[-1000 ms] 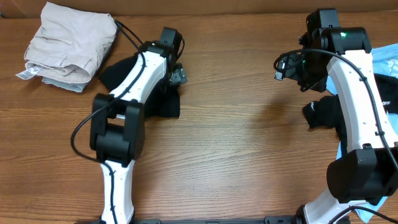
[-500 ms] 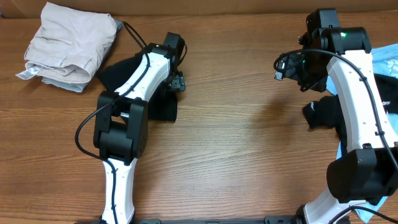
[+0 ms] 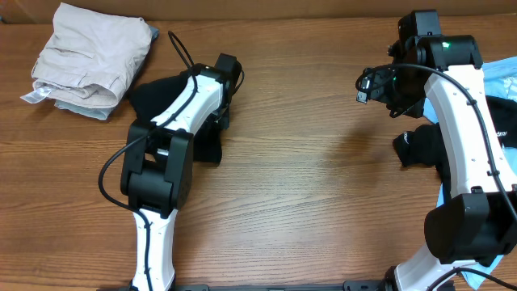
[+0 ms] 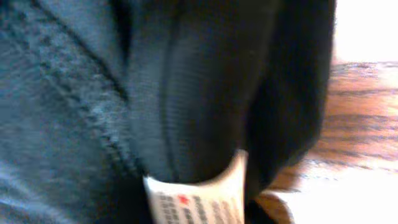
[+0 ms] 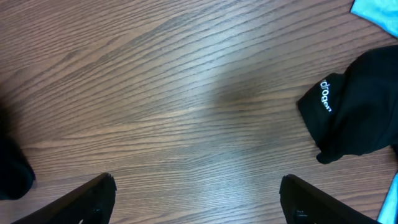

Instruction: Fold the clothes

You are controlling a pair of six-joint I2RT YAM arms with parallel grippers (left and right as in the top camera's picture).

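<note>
A plain black T-shirt (image 3: pixel 208 147) lies bunched under my left arm, left of the table's middle. My left gripper (image 3: pixel 220 115) is pressed down into it, tucked beneath the wrist. In the left wrist view black cloth (image 4: pixel 186 93) in ridged folds fills the picture, a curled white neck label (image 4: pixel 199 200) shows at the bottom, and the fingers are hidden. My right gripper (image 5: pixel 202 205) hangs open over bare wood, nothing between its fingers (image 5: pixel 93 199). A white-lettered black shirt (image 5: pixel 354 118) lies to its right, on a light blue shirt (image 3: pixel 502 81).
Folded beige shorts (image 3: pixel 93 52) sit at the back left corner on a pale folded garment (image 3: pixel 81 107). The right arm's base and links (image 3: pixel 464 218) stand over the pile of shirts at the right edge.
My left gripper has swung in and down from the T-shirt's right edge onto the cloth, and that edge has drawn in toward the left. The right arm has not moved.
</note>
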